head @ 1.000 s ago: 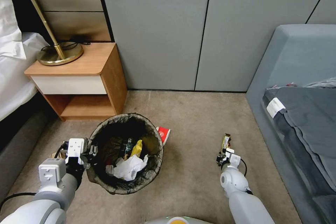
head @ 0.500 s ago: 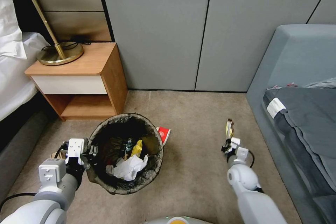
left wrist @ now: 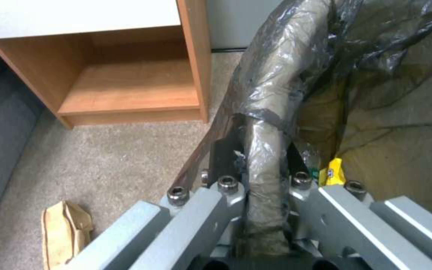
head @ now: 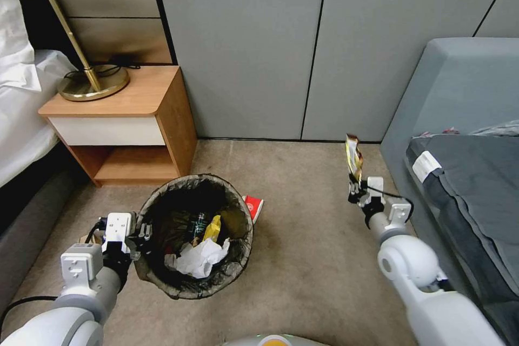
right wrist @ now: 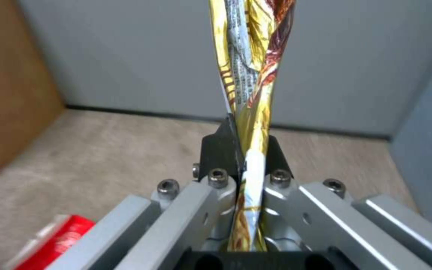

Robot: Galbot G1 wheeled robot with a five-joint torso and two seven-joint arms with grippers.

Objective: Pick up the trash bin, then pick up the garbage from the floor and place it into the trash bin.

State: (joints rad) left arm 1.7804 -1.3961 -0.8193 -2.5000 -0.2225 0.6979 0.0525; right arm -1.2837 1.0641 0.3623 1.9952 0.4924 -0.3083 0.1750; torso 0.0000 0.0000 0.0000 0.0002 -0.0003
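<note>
Head view: a carpeted bedroom floor [head: 303, 238] is seen from above, with a grey sofa [head: 459, 119] at the right and a wooden nightstand [head: 135, 119] at the left. Between them, near the nightstand, the trash bin [head: 157, 275] is held by the left gripper [head: 141, 233], which is clamped on its bag-covered rim; in the left wrist view the fingers [left wrist: 223, 150] are pressed to either side of that rim. Tissue [head: 200, 258], a yellow wrapper [head: 212, 228] and a bottle [head: 198, 224] are already lying inside. A red carton [head: 253, 206] is left on the carpet just behind the bin, and a brown paper bag [left wrist: 63, 228] lies on the other side of the bin, at its left. The right gripper [head: 354, 188] is raised well to the right of the bin, closed on a gold snack wrapper [head: 353, 154] that stands up from it. The step in hand appears to be carrying this wrapper over. Next, the right arm would need to be swung leftward above the bin's mouth before the grip is released.
</note>
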